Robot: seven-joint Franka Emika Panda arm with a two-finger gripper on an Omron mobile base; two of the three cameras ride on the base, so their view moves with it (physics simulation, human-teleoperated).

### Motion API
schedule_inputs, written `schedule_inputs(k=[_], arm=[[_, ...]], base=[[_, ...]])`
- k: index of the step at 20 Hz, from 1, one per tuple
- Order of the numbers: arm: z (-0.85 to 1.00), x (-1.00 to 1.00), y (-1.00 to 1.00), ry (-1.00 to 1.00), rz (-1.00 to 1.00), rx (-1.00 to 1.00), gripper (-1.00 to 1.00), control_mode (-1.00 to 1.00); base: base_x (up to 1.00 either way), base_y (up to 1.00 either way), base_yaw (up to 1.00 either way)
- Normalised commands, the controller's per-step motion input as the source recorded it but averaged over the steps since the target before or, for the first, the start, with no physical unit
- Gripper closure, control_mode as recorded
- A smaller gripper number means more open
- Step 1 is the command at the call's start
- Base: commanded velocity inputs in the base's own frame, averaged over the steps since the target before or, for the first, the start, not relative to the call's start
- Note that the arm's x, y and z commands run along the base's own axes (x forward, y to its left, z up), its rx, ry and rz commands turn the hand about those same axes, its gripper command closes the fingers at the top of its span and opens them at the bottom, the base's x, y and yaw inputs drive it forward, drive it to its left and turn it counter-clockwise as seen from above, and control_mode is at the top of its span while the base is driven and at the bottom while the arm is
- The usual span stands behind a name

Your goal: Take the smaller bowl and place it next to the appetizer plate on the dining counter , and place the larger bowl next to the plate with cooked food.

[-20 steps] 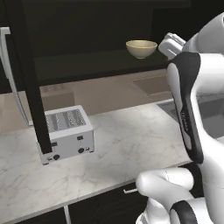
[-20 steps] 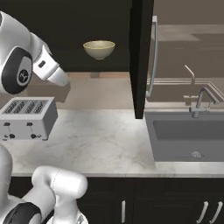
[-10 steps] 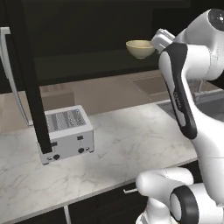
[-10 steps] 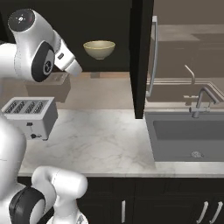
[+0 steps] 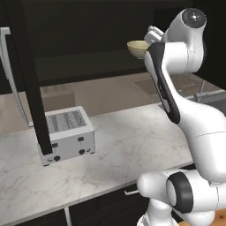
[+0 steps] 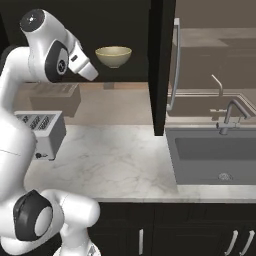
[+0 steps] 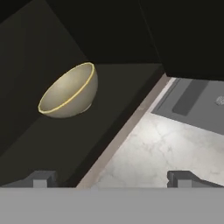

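A beige bowl with a yellow rim stands on a dark cabinet shelf above the counter. It is the one bowl in view, and I cannot tell whether it is the smaller or the larger one. My gripper is raised to shelf height, just short of the bowl and apart from it. In the hand view its two fingertips stand wide apart with nothing between them, so it is open. Both plates are out of view, and only a corner of the dining counter shows.
A silver toaster sits on the marble counter below. An open dark cabinet door hangs down over the counter. A sink with a faucet lies to the right.
The arm has risen and swung its hand up toward the shelf, closer to the bowl. The jaws have stayed open, and the bowl has not moved.
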Motion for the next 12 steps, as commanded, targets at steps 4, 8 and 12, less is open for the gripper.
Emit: schedule_inputs(k=[4, 8, 12], arm=[[0.0, 0.45, 0.0, 0.01, -0.09, 0.0, -1.0, -1.0], [0.0, 0.41, 0.0, 0.06, 0.0, 0.03, -1.0, -1.0], [0.0, 0.4, -0.01, 0.06, 0.0, 0.06, -1.0, -1.0]], base=[[0.0, 0.0, 0.0], [0.0, 0.0, 0.0], [0.0, 0.0, 0.0]])
